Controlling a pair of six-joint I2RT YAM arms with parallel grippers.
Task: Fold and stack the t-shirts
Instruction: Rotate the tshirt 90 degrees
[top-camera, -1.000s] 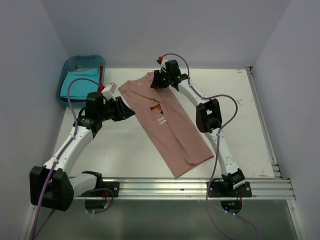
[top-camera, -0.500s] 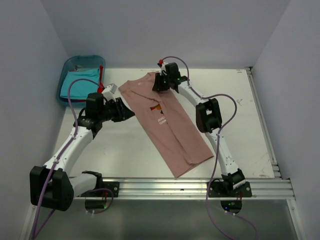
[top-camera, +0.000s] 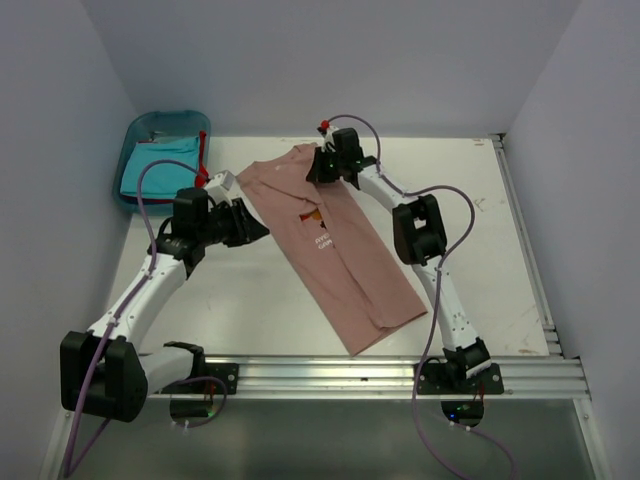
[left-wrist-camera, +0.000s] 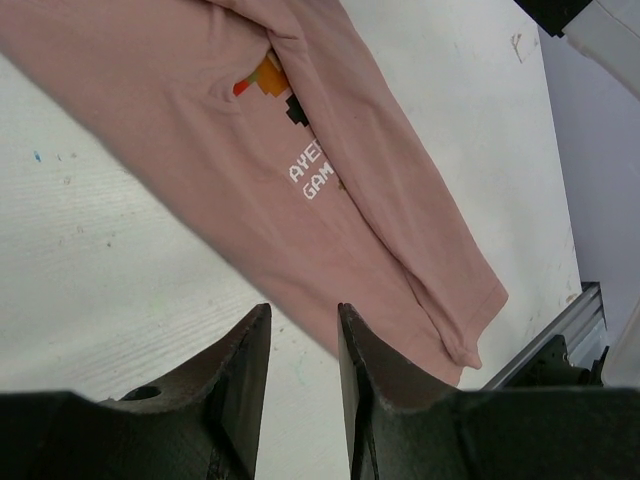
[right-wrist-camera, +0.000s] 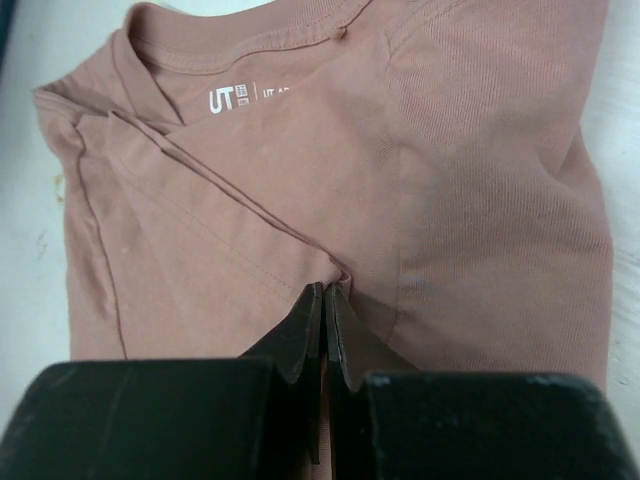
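**Pink t-shirt** (top-camera: 340, 255): lies flat on the white table (top-camera: 480, 230), at its middle. It is folded lengthwise into a long narrow strip. The long axis runs on a diagonal, with the collar end at the far left and the hem end at the near right, close to the metal rail (top-camera: 380, 372). The collar (right-wrist-camera: 250, 40) shows a white neck label. The chest print (left-wrist-camera: 312, 178), coloured blocks over white letters, is partly covered by a folded-in side.

**Turquoise t-shirt** (top-camera: 155, 165): lies in the blue bin (top-camera: 142, 125) at the far left corner, well apart from the pink one.

**Right gripper** (right-wrist-camera: 325, 298): sits at the collar end of the pink t-shirt. Its jaws are closed tight together, tips pressed onto a crease of cloth. Whether cloth is caught between them cannot be told.

**Left gripper** (left-wrist-camera: 303, 322): hangs over bare table just beside the pink t-shirt's left edge. Its jaws stand narrowly apart, with nothing between them.
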